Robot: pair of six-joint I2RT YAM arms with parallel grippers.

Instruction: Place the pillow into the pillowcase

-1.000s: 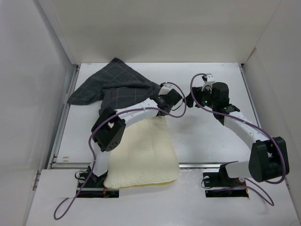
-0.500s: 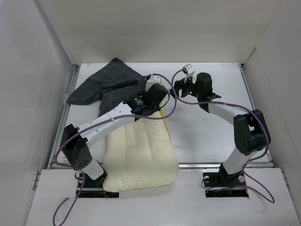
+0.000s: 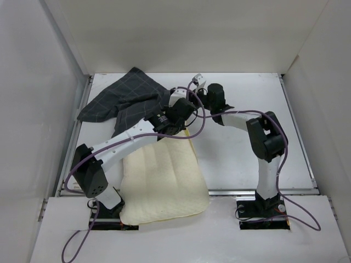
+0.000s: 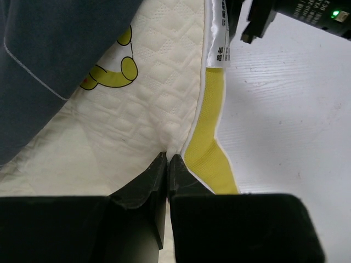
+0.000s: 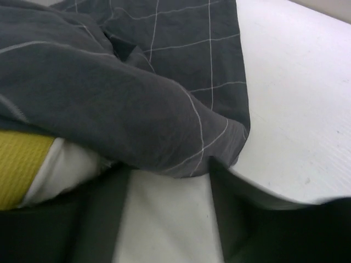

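Observation:
The cream quilted pillow (image 3: pixel 164 175) lies at the front left, its far end reaching under the dark checked pillowcase (image 3: pixel 129 101) heaped at the back left. My left gripper (image 3: pixel 181 118) is shut on the pillow's seam (image 4: pixel 169 159), beside its yellow side band (image 4: pixel 205 148) and white label (image 4: pixel 218 33). The pillowcase (image 4: pixel 49 44) drapes over the pillow's far left part. My right gripper (image 3: pixel 194 96) is open at the pillowcase's hem (image 5: pixel 208 148); the cloth corner lies between its fingertips (image 5: pixel 233 186). The pillow's yellow band (image 5: pixel 19 159) shows under the cloth.
White walls close in the table (image 3: pixel 247 159) on three sides. A metal rail (image 3: pixel 241 192) runs along the front edge. The two wrists sit close together at the back centre, with purple cables (image 3: pixel 200 123) looping between them.
My right arm has swung left across the table to the pillowcase's edge, and its jaws have narrowed a little. My left arm stretched out early on and has held still since.

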